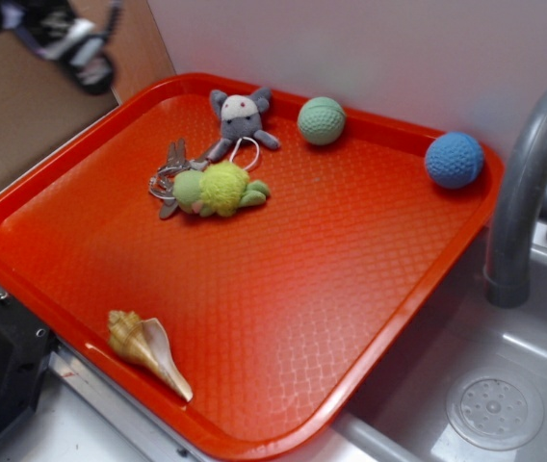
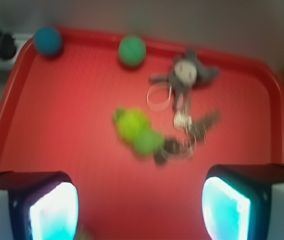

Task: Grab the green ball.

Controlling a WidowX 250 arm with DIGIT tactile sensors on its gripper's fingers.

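The green ball (image 1: 322, 120) is pale mint with a dimpled skin and rests near the far rim of the red tray (image 1: 283, 289). The blurred wrist view shows the green ball (image 2: 132, 51) near the top, far from the fingers. My gripper (image 2: 139, 212) hangs high above the tray, open, with only bare tray between its two glowing pads (image 2: 54, 212). In the exterior view part of the arm (image 1: 66, 38) shows blurred at the top left, well away from the ball.
A blue ball (image 1: 454, 159) lies in the tray's far right corner. A grey plush mouse (image 1: 242, 117), a yellow-green plush toy (image 1: 221, 188) and keys (image 1: 169, 175) lie left of the green ball. A seashell (image 1: 146, 348) lies at the front left. A faucet (image 1: 529, 183) and sink (image 1: 490, 409) stand to the right.
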